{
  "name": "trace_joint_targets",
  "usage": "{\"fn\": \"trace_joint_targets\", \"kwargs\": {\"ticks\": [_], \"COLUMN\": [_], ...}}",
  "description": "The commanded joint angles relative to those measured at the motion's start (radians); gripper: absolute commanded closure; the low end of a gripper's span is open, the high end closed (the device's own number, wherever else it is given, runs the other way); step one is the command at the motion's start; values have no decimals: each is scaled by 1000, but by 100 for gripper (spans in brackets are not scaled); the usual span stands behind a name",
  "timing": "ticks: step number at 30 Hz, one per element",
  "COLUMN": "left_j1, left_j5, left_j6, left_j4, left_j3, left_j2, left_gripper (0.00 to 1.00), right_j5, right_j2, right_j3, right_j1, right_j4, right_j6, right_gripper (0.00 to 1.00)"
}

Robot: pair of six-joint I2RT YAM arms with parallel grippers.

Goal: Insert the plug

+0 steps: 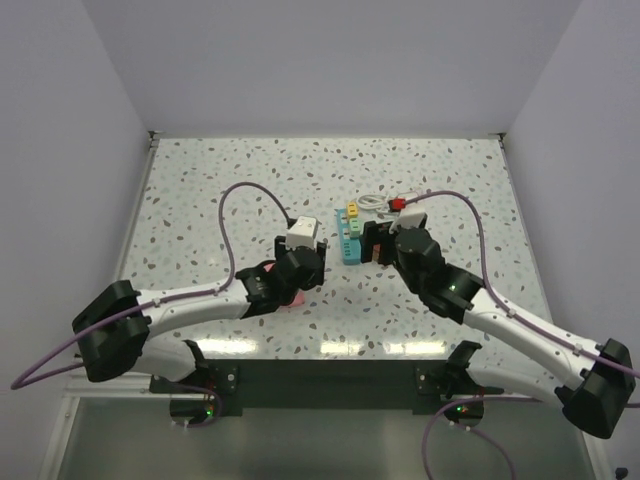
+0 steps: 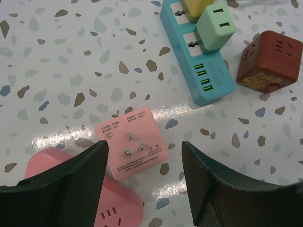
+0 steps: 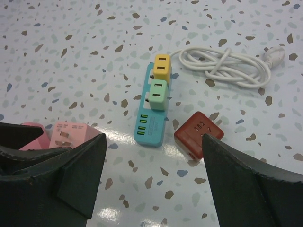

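Left hand (image 2: 144, 184): spread, empty, poised over pink plug (image 2: 133, 143), likely to grasp it.
Pink plug: on table (image 2: 57, 71), prongs up, beside pink socket (image 2: 113, 208).
Right hand (image 3: 151, 184): spread, empty, facing blue strip (image 3: 154, 116).

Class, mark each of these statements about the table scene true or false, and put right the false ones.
1. The pink plug lies with its prongs facing up. True.
2. The left gripper is shut on the pink plug. False: its fingers stand open on either side of the plug.
3. A green adapter and a yellow adapter sit in the blue strip. True.
4. The red cube is plugged into the strip. False: it sits on the table beside it.
5. The white cord is stretched out straight. False: it lies coiled.
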Motion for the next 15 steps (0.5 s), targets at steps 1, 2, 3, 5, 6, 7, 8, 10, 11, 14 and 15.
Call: {"fn": "trace_joint_targets", "kwargs": {"ticks": [1, 2, 3, 5, 6, 7, 8, 10, 11, 14, 15], "left_j1": [13, 15, 18, 22, 25, 27, 36, 44, 50, 59, 61], "left_j5": [-32, -30, -35, -45, -47, -50, -45, -41, -39, -28, -27], "left_j6": [-22, -21, -21, -22, -21, -21, -19, -18, -16, -11, -10], "left_j4": [-10, -5, -7, -11, -13, -13, -13, -14, -14, -13, -10], "left_j3": [39, 42, 48, 51, 56, 57, 62, 64, 65, 62, 64], "left_j2": [32, 40, 46, 66, 72, 86, 89, 103, 106, 115, 122], "left_gripper": [32, 33, 33, 34, 34, 35, 36, 39, 41, 48, 48], "right_j5": [-8, -11, -13, -17, -19, -22, -22, -24, -24, -24, -24], "right_j2": [-39, -42, -42, -45, -44, -44, -42, -36, -36, -31, -28], "right_j3": [-7, -9, -10, -10, -10, -13, -15, -15, -15, -15, -15], "right_j1": [-3, -3, -3, -2, -3, -2, -2, -3, -3, -3, -3], "right_j4": [18, 18, 21, 21, 23, 24, 28, 29, 29, 29, 32], "right_j6": [18, 18, 18, 16, 18, 16, 18, 16, 16, 18, 18], "right_gripper": [15, 15, 15, 15, 15, 15, 15, 15, 15, 15, 15]}}
